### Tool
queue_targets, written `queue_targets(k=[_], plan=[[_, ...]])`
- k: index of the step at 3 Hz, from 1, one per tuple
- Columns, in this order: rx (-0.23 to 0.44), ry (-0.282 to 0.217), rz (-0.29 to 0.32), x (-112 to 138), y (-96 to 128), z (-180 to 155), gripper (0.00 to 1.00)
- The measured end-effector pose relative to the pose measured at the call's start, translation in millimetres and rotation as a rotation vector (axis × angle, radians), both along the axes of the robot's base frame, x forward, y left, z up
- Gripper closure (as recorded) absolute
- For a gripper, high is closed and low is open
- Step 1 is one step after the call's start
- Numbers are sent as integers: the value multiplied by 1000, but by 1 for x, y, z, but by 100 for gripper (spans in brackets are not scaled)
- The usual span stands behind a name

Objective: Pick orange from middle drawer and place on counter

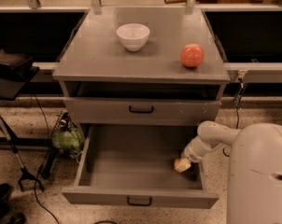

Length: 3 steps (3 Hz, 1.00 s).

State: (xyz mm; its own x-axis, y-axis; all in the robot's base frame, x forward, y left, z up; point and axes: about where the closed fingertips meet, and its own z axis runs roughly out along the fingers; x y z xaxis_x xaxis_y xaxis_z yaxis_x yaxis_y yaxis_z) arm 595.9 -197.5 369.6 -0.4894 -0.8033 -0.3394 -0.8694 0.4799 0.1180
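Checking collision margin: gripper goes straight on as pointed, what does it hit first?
Probably the middle drawer floor: the gripper sits low at its right side, angled down-left. Depth unclear.

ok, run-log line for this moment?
gripper: low inside open middle drawer, right side | orange: not made out, not on counter | on counter: white bowl, reddish fruit
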Motion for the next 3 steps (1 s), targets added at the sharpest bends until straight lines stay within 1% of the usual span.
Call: queue_targets(k=[1,2,3], plan=[[0,1,0,0,0,0,97],[21,-54,-41,-12,-10,35,100],[46,-156,-77,-43,-21,109,100]])
